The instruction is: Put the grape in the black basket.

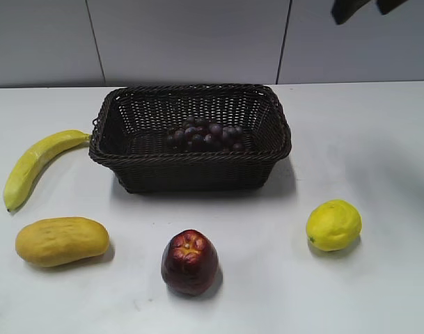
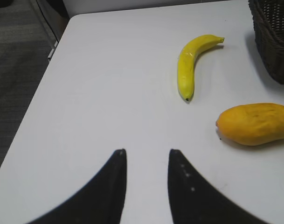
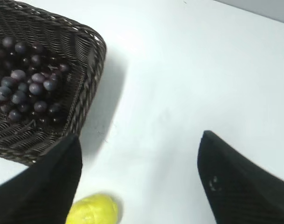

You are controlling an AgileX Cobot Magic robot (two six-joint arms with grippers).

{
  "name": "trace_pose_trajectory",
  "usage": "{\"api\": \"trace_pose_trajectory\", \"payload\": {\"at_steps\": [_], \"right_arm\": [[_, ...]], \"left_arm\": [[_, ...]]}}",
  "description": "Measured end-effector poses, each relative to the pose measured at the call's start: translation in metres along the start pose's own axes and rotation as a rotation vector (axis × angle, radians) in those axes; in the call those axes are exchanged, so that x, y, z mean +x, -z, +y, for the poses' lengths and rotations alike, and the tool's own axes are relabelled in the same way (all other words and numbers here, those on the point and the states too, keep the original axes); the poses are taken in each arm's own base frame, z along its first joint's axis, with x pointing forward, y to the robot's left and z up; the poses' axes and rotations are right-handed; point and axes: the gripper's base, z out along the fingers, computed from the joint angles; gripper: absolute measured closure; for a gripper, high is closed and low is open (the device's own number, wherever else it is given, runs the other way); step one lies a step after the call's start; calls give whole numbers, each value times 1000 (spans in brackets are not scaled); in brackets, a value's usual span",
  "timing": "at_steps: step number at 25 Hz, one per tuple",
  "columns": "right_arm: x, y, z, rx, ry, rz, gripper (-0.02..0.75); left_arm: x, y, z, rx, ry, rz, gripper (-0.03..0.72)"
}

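The grape (image 1: 205, 135), a dark purple bunch, lies inside the black basket (image 1: 191, 161) at the back middle of the table. It also shows in the right wrist view (image 3: 27, 84), lying on the floor of the basket (image 3: 88, 74). My right gripper (image 3: 139, 140) is open and empty, high above the table to the right of the basket; its fingertips show at the top right of the exterior view (image 1: 365, 7). My left gripper (image 2: 146, 151) is open and empty over bare table at the left.
A banana (image 1: 34, 163) and a yellow-orange mango (image 1: 62, 241) lie left of the basket. A dark red apple-like fruit (image 1: 189, 261) stands in front. A lemon (image 1: 333, 225) sits at the right front. The table's left edge (image 2: 34, 102) is near my left gripper.
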Motion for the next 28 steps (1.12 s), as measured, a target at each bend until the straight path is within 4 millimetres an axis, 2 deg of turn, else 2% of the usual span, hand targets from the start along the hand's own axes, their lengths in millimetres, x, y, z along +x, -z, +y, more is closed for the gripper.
{"api": "trace_pose_trajectory", "payload": {"at_steps": [5, 9, 12, 16, 20, 28], "right_arm": [[9, 45, -12, 54, -65, -36, 155], [18, 70, -8, 63, -95, -72, 158], [37, 86, -3, 62, -114, -71, 162], [78, 104, 6, 59, -125, -45, 163], [134, 115, 16, 56, -147, -8, 164], [242, 133, 35, 69, -150, -147, 164]], "left_arm": [[0, 0, 0, 0, 0, 0, 461], [0, 0, 0, 0, 0, 0, 457], [0, 0, 0, 0, 0, 0, 456], [0, 0, 0, 0, 0, 0, 456], [0, 0, 0, 0, 0, 0, 456], [0, 0, 0, 0, 0, 0, 456]]}}
